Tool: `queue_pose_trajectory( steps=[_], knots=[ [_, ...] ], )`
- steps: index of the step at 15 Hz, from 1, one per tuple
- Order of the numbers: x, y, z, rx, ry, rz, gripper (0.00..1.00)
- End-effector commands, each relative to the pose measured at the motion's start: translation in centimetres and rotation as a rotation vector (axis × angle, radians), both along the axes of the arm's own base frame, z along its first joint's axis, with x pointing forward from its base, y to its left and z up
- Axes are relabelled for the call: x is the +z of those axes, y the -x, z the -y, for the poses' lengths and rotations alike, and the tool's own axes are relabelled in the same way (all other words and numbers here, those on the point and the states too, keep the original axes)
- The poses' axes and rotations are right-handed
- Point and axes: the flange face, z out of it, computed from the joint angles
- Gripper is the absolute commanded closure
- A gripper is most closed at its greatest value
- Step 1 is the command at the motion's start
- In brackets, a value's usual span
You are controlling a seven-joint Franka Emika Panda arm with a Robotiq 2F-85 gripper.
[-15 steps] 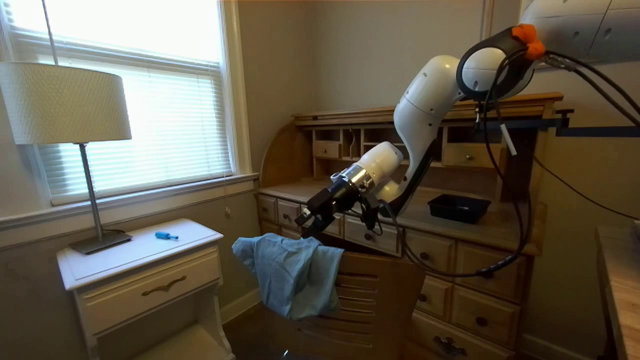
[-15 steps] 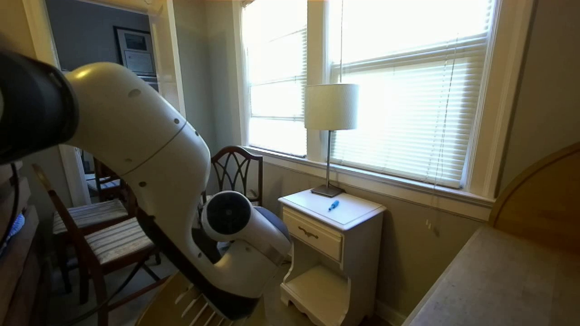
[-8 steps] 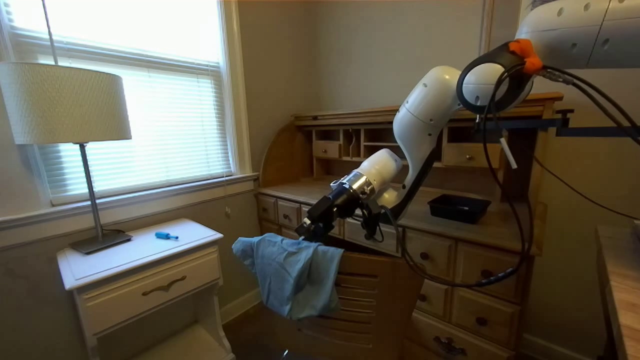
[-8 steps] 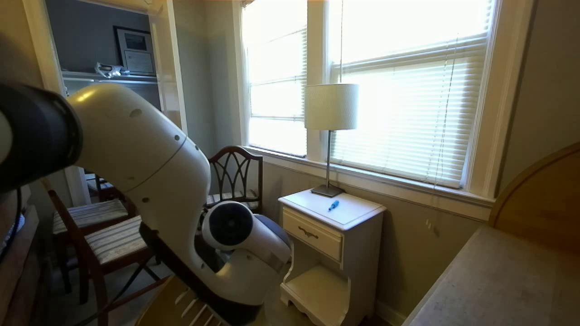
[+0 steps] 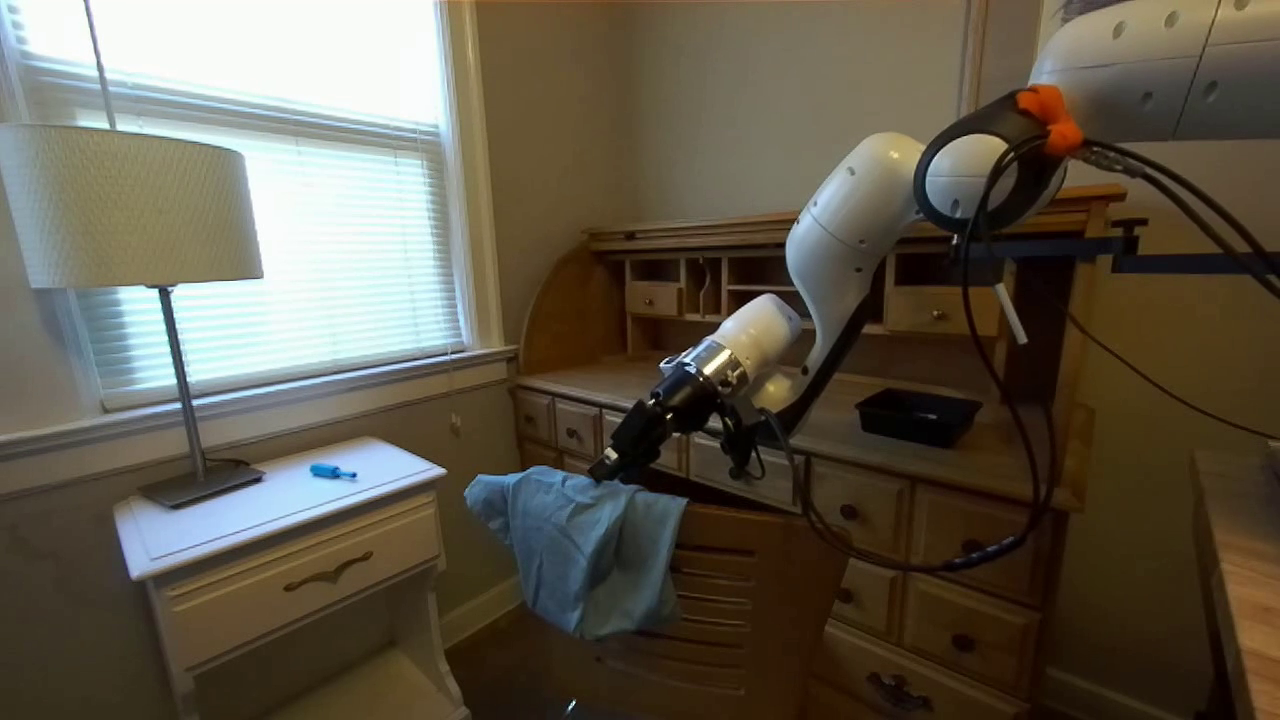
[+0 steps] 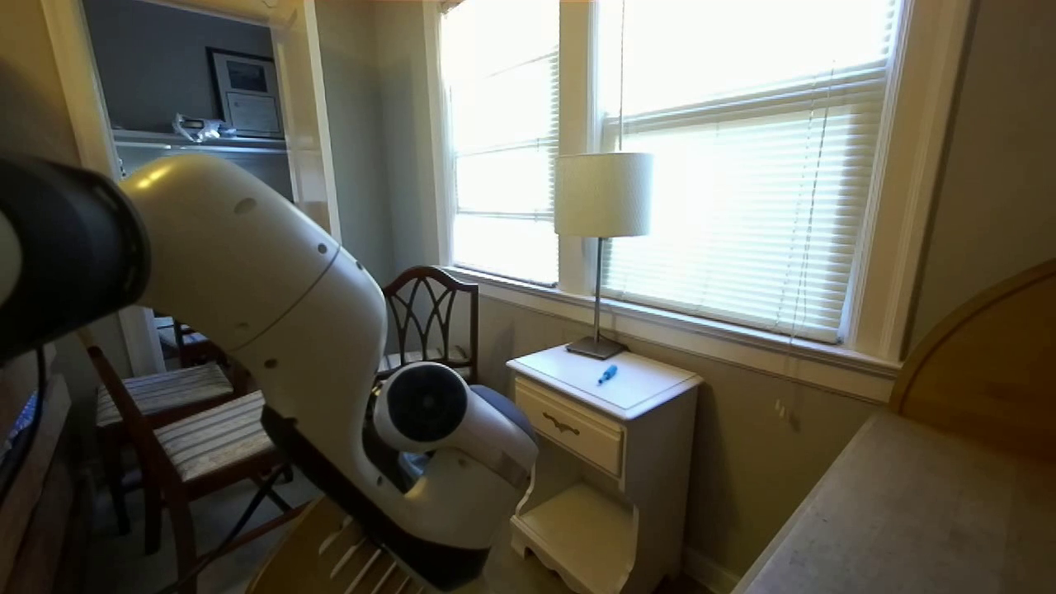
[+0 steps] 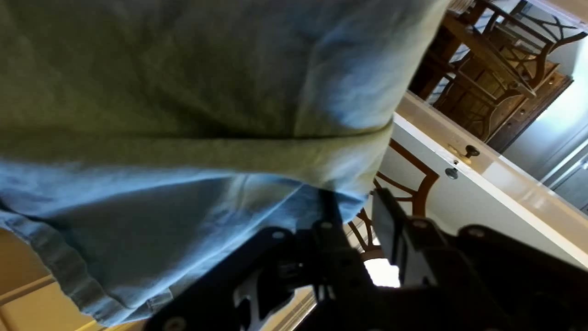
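Nearest in the wrist view, a blue cloth [image 7: 183, 92] fills most of the left, and the black gripper [image 7: 354, 204] comes in from below at the right. Its fingers [image 7: 389, 220] stand partly apart, with background showing through the gap; the left finger overlaps the lower edge of the cloth, while the right finger sits clear of it. I see no fold pinched between them, though I cannot tell whether the left finger presses on the fabric.

In an exterior view the cloth hangs over the left part of a wooden chair [image 5: 790, 580], with the fingertips at its upper edge. Over the last second the arm [image 5: 850, 215] has come down a little and the gripper has partly closed: the fingers, a spread pair before, are now drawn closer together. The drape of the cloth looks unchanged, so I judge that the chair, not the gripper, still bears it.

Left of the chair stands a white nightstand [image 5: 390, 462], carrying a lamp [image 5: 135, 205] and a small blue object [image 5: 332, 471]; none of these has shifted. Farther back, a wooden desk [image 5: 590, 378] spans the middle and right, with a black tray [image 5: 910, 425] on its top. At the far left is a bright window [image 5: 330, 260], behind the lamp.
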Motion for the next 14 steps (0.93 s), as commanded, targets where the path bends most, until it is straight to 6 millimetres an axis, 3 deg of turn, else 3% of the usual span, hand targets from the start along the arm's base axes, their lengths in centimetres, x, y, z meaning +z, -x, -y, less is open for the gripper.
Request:
queue_pose_trajectory(
  steps=[1,6,9,14],
  knots=[
    [0.2,-0.1,-0.1,0.023,0.002,-0.010,0.99],
    [0.9,-1.2,0.7,-0.016,-0.025,0.059,1.00],
    [2.7,-3.7,3.4,-0.161,-0.062,0.190,1.00],
    [5.7,-6.6,8.4,-0.337,0.072,0.356,1.00]
  ],
)
